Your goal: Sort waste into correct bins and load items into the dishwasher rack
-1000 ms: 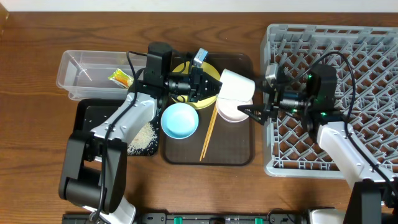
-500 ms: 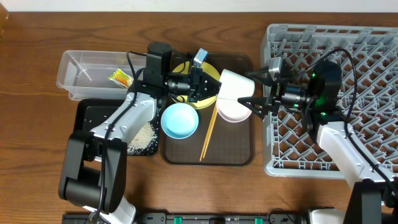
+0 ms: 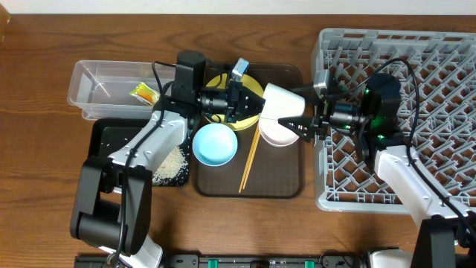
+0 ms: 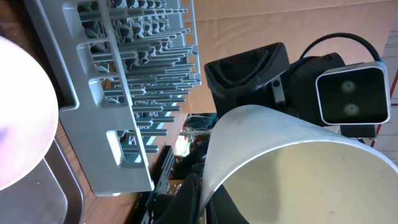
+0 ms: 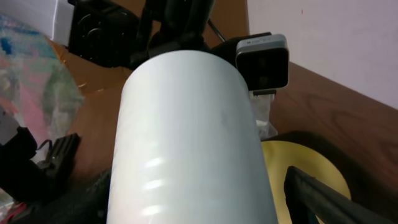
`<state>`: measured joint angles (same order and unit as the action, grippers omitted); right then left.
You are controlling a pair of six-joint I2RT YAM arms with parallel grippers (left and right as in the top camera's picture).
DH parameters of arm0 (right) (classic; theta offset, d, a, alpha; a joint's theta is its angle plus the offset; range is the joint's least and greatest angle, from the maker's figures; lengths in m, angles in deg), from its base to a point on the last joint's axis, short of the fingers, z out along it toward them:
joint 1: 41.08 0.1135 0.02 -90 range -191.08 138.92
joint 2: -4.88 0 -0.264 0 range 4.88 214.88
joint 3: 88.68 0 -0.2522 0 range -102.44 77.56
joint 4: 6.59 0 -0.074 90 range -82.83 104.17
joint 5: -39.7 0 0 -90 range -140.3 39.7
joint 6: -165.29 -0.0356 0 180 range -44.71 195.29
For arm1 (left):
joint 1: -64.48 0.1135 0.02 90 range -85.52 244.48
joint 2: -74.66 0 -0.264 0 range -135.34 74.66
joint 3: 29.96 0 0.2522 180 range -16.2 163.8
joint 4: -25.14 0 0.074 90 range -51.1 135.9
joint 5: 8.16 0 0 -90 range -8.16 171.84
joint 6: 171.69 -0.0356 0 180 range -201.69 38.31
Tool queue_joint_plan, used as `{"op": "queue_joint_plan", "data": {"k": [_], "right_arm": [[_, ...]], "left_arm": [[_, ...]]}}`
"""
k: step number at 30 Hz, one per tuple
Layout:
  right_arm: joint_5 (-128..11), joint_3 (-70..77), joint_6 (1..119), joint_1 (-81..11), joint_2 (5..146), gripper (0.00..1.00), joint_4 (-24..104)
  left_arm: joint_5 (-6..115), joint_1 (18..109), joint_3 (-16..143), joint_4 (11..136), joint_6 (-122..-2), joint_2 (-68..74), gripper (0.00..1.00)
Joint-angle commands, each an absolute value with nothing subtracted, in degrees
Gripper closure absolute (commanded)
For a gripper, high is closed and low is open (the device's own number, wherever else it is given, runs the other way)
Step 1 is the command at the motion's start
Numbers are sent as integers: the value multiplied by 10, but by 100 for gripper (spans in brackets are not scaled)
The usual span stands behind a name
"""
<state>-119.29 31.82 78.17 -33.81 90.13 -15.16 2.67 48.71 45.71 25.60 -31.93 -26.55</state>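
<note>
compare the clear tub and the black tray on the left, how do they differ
The clear tub is see-through; the black tray is opaque. The tub has taller walls; the tray is shallow. The tub holds the green-and-orange wrapper; the tray holds loose rice grains. Both are rectangular, similar in footprint, and sit side by side left of the brown serving tray.

1. Two round bowls: a light blue bowl (image 3: pixel 216 144) and a white bowl (image 3: pixel 273 136).
2. One small pale cup (image 3: pixel 282 102).
3. One round yellow plate (image 5: pixel 280 155).
4. Two thin wooden chopsticks (image 3: pixel 248 158).
5. Two bins: clear rectangular plastic tub (image 3: pixel 100 88), shallow black rectangular tray (image 3: pixel 104 135).
6. One large grey plastic lattice rack (image 3: pixel 446 52).
7. One dark brown serving tray (image 3: pixel 286 176).
8. One green-and-orange snack wrapper (image 3: pixel 143 92).
</note>
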Motion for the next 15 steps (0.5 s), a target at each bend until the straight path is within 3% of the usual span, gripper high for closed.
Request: {"op": "queue_joint_plan", "data": {"k": [1,6,11,15], "right_arm": [[-1192,311,775,-331,904,17,-161],[-1196,311,775,-331,904,19,-173],[-1202,311,774,-331,904,35,-172],[-1202,311,774,-331,904,37,-161]], "left_arm": [[14,488,463,255,-316,-264,94],[14,488,463,255,-316,-264,94],[15,488,463,255,-316,-264,94],[14,488,463,255,-316,-264,94]]}}
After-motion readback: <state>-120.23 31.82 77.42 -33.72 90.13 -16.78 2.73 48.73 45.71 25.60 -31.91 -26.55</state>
